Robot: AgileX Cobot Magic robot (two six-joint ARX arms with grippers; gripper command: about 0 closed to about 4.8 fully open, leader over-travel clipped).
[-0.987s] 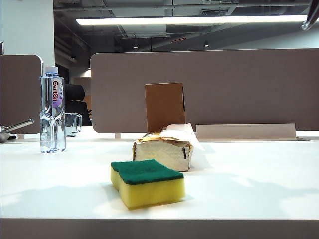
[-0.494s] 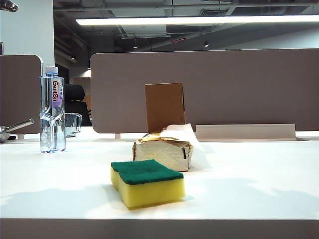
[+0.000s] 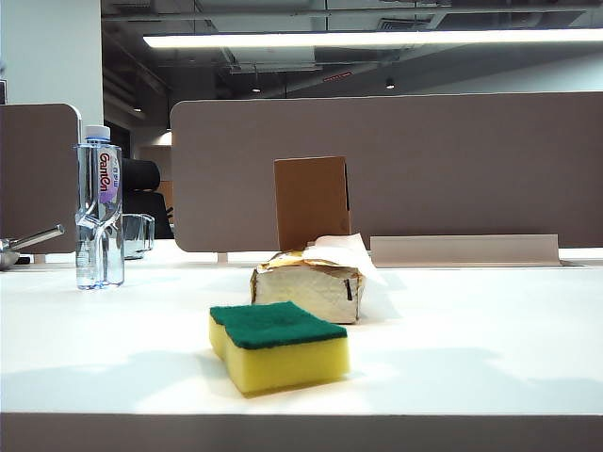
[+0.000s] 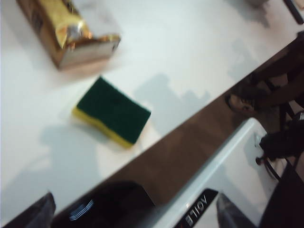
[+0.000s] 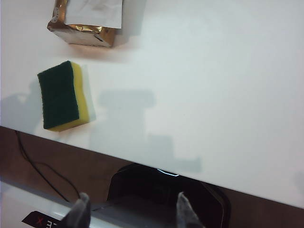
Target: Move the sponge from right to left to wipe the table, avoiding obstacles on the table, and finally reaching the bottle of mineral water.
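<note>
left gripper [image 4: 133, 211] jaws wide, right gripper [image 5: 131, 210] jaws parted

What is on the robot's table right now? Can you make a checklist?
Surface: white table, brownish front edge.
Job's things: sponge lies near the front edge, green side up, untouched; bottle of mineral water upright, far left.
Clutter: tissue pack behind the sponge; cardboard box upright behind that; glass mug beside the bottle.
Grippers: left gripper open, right gripper open, both empty, over the front edge.
Cables: dark cable below the table edge.
Surroundings: grey desk dividers, ceiling light.
</note>
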